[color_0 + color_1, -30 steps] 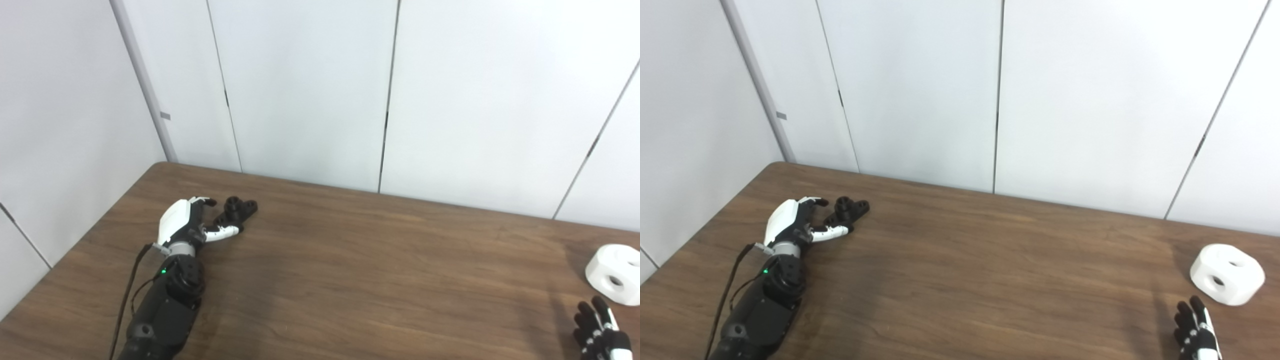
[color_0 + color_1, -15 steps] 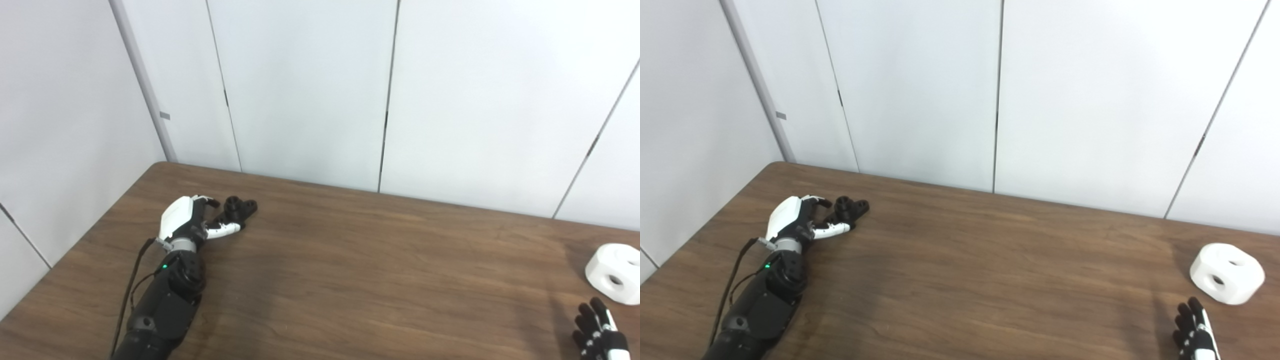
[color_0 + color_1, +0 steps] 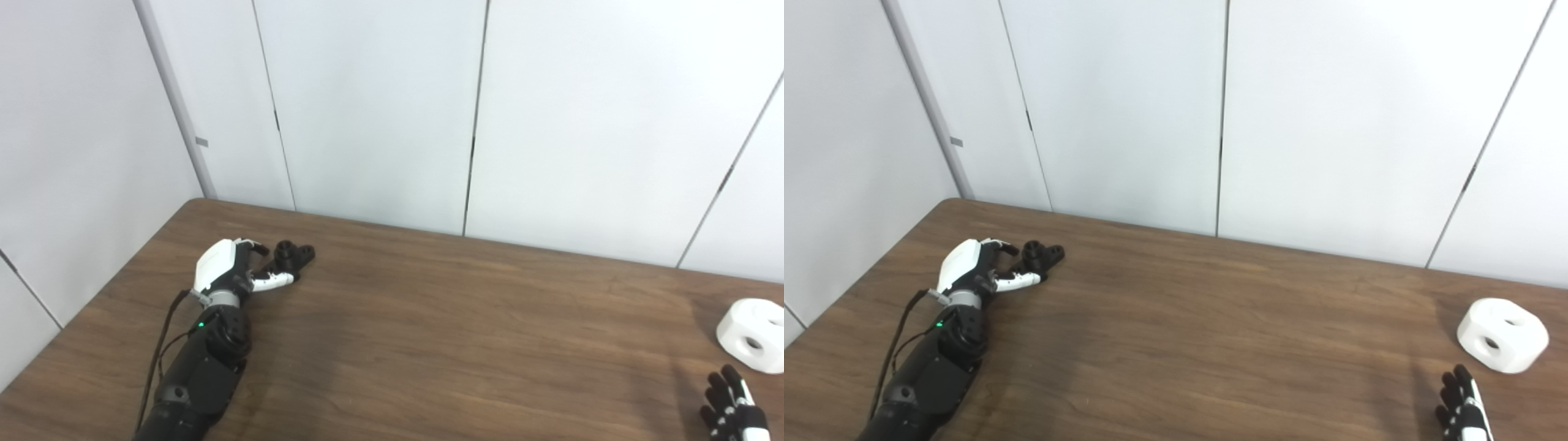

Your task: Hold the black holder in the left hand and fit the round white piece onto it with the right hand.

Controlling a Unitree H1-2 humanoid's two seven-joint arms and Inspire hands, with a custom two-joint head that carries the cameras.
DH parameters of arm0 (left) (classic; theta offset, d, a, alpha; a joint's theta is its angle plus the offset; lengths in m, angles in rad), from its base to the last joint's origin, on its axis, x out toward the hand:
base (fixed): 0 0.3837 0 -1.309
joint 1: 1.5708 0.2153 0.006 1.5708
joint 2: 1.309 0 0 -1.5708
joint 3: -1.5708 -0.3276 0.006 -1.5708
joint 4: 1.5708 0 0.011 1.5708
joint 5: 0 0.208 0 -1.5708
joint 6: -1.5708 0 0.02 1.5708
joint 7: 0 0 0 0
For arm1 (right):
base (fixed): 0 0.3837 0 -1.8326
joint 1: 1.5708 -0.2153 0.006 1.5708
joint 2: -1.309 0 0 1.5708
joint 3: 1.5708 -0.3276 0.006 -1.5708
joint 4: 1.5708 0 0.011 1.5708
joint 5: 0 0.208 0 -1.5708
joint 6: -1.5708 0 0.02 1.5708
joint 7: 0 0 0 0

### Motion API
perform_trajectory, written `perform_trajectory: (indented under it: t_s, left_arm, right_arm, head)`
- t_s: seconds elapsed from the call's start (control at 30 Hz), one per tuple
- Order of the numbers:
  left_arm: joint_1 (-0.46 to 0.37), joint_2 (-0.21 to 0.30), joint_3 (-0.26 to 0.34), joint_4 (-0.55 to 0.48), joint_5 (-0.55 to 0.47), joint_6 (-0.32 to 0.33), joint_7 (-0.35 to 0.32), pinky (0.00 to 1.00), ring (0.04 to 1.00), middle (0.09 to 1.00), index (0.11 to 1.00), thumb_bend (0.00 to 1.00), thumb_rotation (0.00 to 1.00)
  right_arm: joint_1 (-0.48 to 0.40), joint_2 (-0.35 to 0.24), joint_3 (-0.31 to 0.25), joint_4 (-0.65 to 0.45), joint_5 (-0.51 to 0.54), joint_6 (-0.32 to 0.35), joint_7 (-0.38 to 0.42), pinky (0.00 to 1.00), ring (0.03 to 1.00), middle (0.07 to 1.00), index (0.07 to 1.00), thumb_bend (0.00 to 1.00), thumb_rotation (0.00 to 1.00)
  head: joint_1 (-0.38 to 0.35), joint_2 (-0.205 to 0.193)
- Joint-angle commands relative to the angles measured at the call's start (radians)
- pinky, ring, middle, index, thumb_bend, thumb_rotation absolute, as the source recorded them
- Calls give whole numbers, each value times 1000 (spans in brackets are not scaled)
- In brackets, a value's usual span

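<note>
The black holder (image 3: 293, 255) lies on the brown table at the far left. My left hand (image 3: 229, 269) lies right beside it, open, with thumb and fingers reaching around its near end; I cannot tell if they touch. The round white piece (image 3: 1502, 335), with holes in its side and top, sits at the far right. My right hand (image 3: 1461, 409) is at the bottom right corner, just in front of the white piece, fingers spread and empty, partly cut off by the picture's edge.
The table (image 3: 441, 331) backs onto white wall panels (image 3: 380, 110). A black cable (image 3: 160, 343) runs along my left forearm. The table's left edge runs diagonally near my left arm.
My left hand has edged a little further toward the black holder. The right hand has barely moved.
</note>
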Motion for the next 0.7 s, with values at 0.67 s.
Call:
perform_trajectory:
  t_s: [0.67]
  left_arm:
    - [-16,37,-15,-10,-1,-41,15,924,932,814,486,519,43]
  right_arm:
    - [-8,4,2,-52,4,0,-1,1000,992,980,1000,500,1000]
  head:
    - [-11,14]
